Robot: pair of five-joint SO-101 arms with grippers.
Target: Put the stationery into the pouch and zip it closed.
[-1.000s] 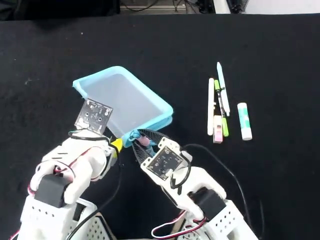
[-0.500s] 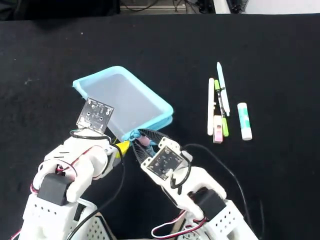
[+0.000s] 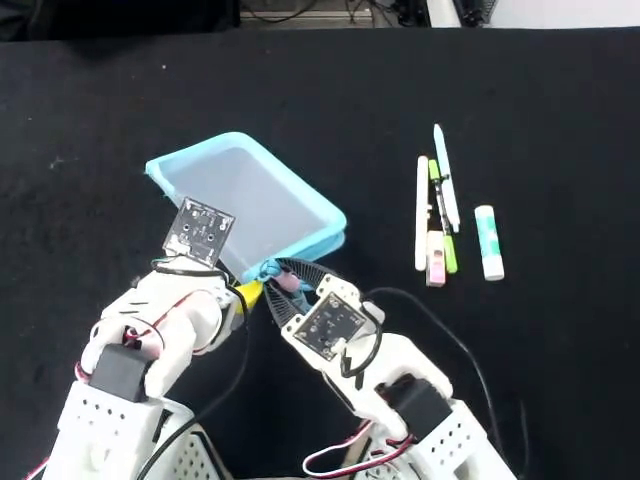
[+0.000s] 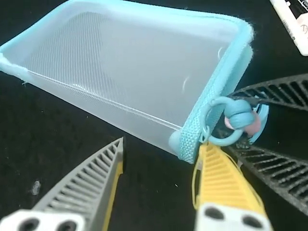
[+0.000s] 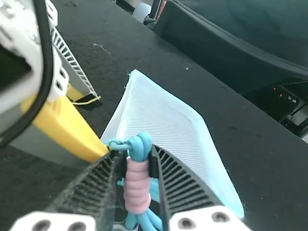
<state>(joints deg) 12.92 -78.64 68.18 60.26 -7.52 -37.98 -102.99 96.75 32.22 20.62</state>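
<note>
Pink-and-blue zipper cord [image 5: 136, 185] is pinched tight in the right hand [image 5: 137, 155], at the near corner of the pouch [image 3: 250, 200]. The left hand [image 4: 162, 144] is spread wide, its yellow finger [image 4: 219, 178] touching that same corner. The pale blue mesh pouch is tilted, its near corner held up off the black desk [image 3: 540, 90]. The stationery [image 3: 438, 215], pens and a glue stick [image 3: 488, 242], lies in a row on the desk, well apart from both hands.

Flat light-blue mesh pouch [image 3: 250, 195], stationery [image 3: 447, 205] (pens [image 3: 421, 212], glue stick [image 3: 488, 242]) well apart
</note>
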